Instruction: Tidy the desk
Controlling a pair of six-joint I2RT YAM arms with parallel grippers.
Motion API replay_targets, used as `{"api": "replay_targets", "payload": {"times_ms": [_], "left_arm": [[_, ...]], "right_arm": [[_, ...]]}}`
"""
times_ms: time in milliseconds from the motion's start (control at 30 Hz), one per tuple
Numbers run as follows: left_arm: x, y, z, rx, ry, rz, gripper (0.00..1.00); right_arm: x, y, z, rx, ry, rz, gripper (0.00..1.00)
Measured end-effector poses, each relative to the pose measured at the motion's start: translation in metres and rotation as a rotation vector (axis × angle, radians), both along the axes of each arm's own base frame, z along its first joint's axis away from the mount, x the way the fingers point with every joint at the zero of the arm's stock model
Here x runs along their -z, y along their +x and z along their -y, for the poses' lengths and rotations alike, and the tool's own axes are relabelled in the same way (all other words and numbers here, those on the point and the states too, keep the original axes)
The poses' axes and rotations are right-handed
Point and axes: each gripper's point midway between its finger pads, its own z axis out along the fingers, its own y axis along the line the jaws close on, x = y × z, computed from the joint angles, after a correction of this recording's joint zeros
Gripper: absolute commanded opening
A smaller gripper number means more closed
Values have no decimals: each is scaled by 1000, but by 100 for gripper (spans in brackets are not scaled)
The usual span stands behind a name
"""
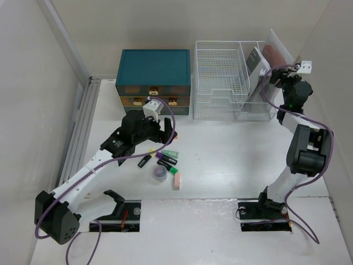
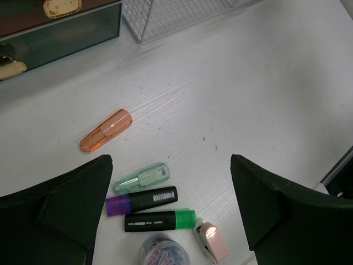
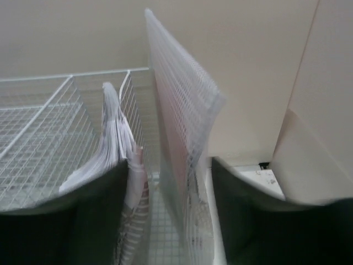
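Note:
On the white desk (image 1: 231, 154) lie a mint highlighter (image 2: 142, 177), a purple-capped black marker (image 2: 142, 200), a green-capped black marker (image 2: 160, 220), a jar of paper clips (image 2: 164, 251) and a small pink stapler (image 2: 211, 242). An orange highlighter (image 2: 106, 130) lies a little farther off. My left gripper (image 2: 171, 212) hovers open above this cluster, holding nothing. At the rack's right end, my right gripper (image 3: 170, 221) stands open around an upright translucent mesh folder (image 3: 185, 138). A booklet (image 3: 118, 149) leans against its left finger.
A teal drawer box (image 1: 153, 80) with gold handles stands at the back. To its right is a white wire-mesh tray rack (image 1: 220, 80). Side walls close in on both sides. Two cut-outs at the near edge hold the arm bases (image 1: 265, 215).

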Motion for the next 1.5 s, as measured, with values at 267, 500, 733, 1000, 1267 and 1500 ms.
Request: {"api": "replay_targets", "payload": {"times_ms": [267, 500, 733, 1000, 1267, 1500], "left_arm": [[-3, 0, 0, 0, -4, 7, 86], [-13, -1, -3, -14, -28, 30, 86], [-30, 23, -32, -170, -80, 70, 73], [-33, 81, -61, -358, -78, 31, 63], [-25, 132, -65, -450, 18, 10, 63], [-4, 154, -71, -501, 93, -14, 62]], "right_arm": [[14, -10, 1, 10, 9, -70, 100], [-23, -69, 2, 65, -11, -52, 100], [-86, -134, -78, -277, -171, 31, 76], [-47, -180, -239, -873, -133, -193, 34], [-41, -234, -319, -1138, -124, -307, 42], [-34, -250, -349, -1226, -122, -370, 44]]}}
